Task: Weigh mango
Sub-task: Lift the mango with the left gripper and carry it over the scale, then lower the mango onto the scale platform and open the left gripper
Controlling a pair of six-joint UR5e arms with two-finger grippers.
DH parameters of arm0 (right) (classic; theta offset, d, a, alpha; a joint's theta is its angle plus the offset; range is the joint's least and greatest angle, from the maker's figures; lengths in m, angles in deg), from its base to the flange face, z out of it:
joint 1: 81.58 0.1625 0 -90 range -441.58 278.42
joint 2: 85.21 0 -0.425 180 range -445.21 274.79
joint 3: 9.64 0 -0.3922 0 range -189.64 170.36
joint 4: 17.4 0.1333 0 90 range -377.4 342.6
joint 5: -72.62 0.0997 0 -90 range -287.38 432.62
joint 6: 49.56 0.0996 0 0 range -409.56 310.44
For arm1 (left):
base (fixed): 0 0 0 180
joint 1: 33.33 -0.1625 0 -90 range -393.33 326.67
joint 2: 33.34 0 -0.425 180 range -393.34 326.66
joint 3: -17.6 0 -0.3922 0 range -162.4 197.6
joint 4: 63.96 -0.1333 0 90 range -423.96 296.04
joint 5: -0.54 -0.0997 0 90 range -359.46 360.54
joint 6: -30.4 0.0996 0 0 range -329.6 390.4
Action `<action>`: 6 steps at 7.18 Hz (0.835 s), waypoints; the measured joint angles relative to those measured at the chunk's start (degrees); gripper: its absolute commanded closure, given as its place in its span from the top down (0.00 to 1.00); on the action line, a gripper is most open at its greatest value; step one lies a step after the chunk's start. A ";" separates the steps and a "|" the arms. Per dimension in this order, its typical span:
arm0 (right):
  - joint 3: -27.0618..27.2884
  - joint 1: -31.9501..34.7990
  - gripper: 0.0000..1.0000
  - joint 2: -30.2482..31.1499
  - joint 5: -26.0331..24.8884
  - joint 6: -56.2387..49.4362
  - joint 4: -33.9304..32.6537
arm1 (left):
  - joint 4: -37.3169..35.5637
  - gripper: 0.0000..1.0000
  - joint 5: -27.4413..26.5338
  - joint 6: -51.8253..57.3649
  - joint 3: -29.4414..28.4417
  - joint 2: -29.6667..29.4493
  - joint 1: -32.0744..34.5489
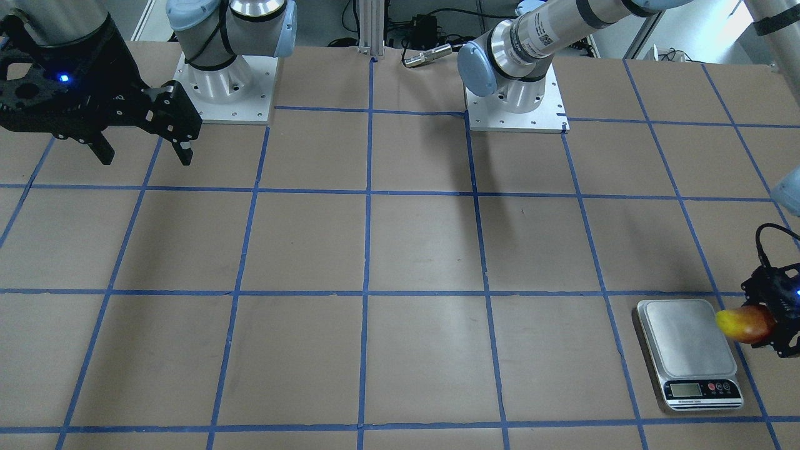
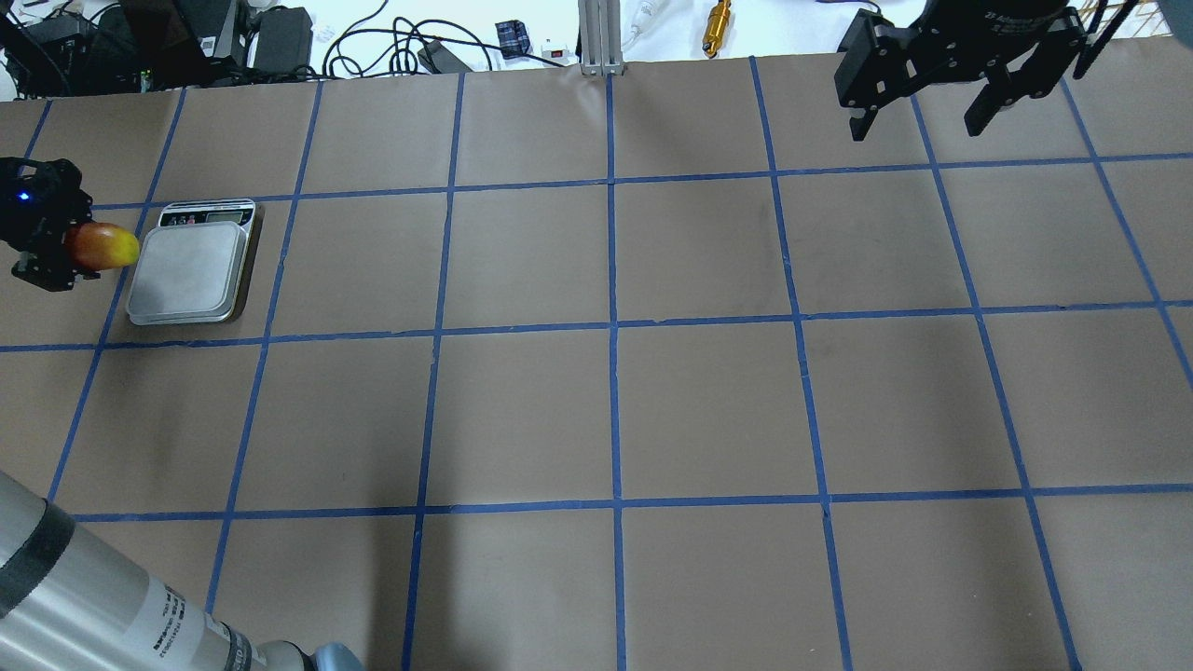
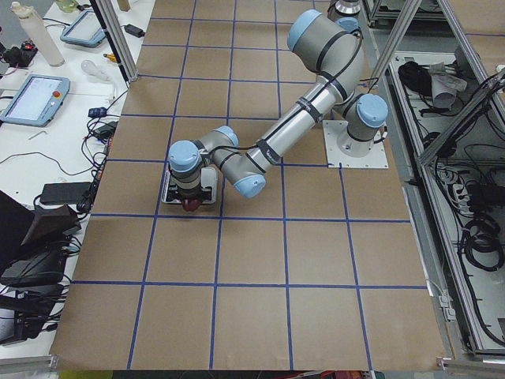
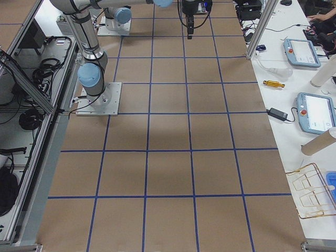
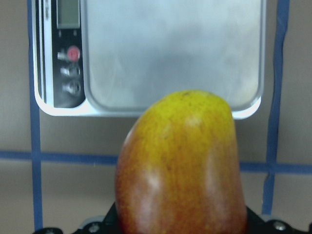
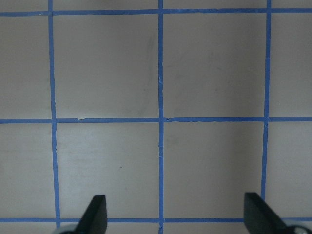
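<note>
A small mango [image 2: 101, 247], yellow at its tip and red toward the back, is pinched at its red end by the left gripper [image 2: 67, 250]. The yellow tip points at a silver kitchen scale [image 2: 186, 280] and just overlaps the platform's near edge (bare metal, display alongside). Far across the brown, blue-gridded table [image 2: 708, 410], the right gripper [image 2: 915, 129] hangs with fingers spread apart.

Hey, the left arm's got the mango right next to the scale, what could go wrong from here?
The left pincer holds the mango by its red end, and only the yellow tip reaches the edge of the digital scale. Released here, it could fall off the side. Being rounded, it may also roll on the smooth metal top.
</note>
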 measured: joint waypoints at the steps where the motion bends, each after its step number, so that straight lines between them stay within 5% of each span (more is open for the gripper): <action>1: 0.00 0.00 1.00 0.02 0.01 0.00 0.00 | -1.94 0.00 0.05 -2.47 1.56 -0.15 1.68; 5: 0.00 -0.02 1.00 -0.02 -0.05 0.00 0.00 | -4.20 0.00 0.32 -6.30 3.39 -0.82 4.51; 6: 0.00 -0.03 1.00 -0.01 -0.07 0.00 0.00 | -4.28 0.45 0.41 -6.35 3.41 -0.92 4.54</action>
